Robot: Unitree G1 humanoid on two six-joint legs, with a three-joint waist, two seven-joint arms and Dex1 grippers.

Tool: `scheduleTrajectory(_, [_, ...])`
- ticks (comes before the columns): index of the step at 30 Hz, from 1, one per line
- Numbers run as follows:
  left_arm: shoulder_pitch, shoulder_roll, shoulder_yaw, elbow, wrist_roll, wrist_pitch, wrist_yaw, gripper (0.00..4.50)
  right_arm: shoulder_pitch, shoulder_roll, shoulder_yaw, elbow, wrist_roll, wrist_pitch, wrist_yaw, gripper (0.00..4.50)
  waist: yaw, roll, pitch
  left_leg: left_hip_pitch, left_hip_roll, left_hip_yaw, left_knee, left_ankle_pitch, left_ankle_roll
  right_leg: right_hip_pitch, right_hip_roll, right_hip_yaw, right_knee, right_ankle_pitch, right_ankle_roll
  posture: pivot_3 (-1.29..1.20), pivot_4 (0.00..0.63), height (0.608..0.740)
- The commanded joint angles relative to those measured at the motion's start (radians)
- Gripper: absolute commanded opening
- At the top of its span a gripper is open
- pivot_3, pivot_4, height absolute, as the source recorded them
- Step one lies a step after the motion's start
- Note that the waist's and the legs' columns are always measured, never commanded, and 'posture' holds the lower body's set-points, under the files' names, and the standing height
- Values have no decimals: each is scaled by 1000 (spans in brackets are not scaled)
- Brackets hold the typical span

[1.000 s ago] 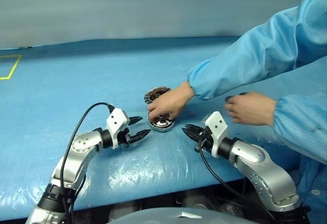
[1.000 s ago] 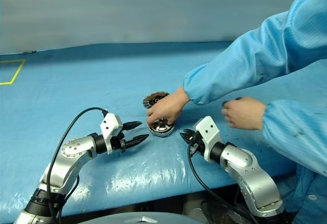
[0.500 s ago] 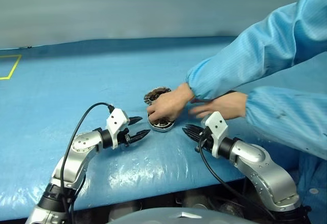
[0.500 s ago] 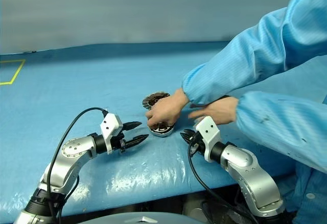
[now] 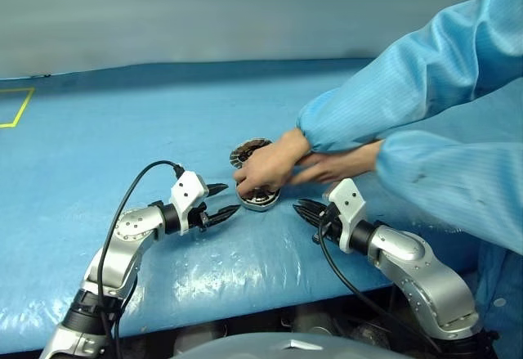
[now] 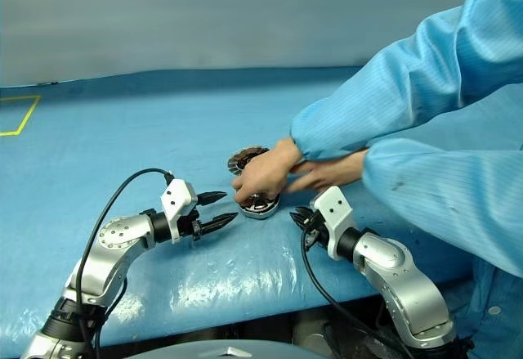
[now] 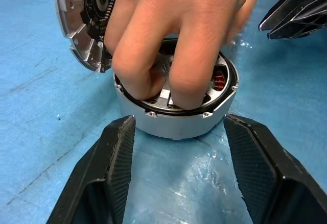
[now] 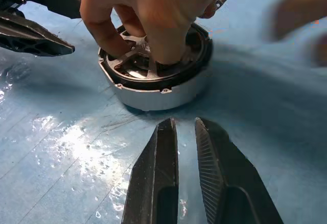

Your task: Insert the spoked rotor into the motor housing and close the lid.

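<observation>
One person's hand [image 8: 148,9] presses the spoked rotor [image 8: 140,63] into the motor housing [image 8: 158,89].

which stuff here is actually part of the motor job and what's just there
Part of the job:
- motor housing, on the table
- spoked rotor, in the housing under a person's fingers
- lid, propped beside the housing
- left gripper, open
- right gripper, nearly shut, empty

Just there:
- person's hand on the rotor
- blue table cover
- yellow tape mark
</observation>
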Motion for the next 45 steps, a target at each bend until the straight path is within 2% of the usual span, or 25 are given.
scheduleTrajectory(1, [-9,-4,-2,-8,-3,-12,0,2930,-19,-4,-27,-15,2,-14,-9,652,1,0,0,0,0,0,0,0,0,0,0,0,0,0,0,0,150,740])
scheduleTrajectory(45, [1,-26,-7,-7,24,-17,38,2930,-31,9,11,18,-30,-20,-20,652,1,0,0,0,0,0,0,0,0,0,0,0,0,0,0,0,150,740])
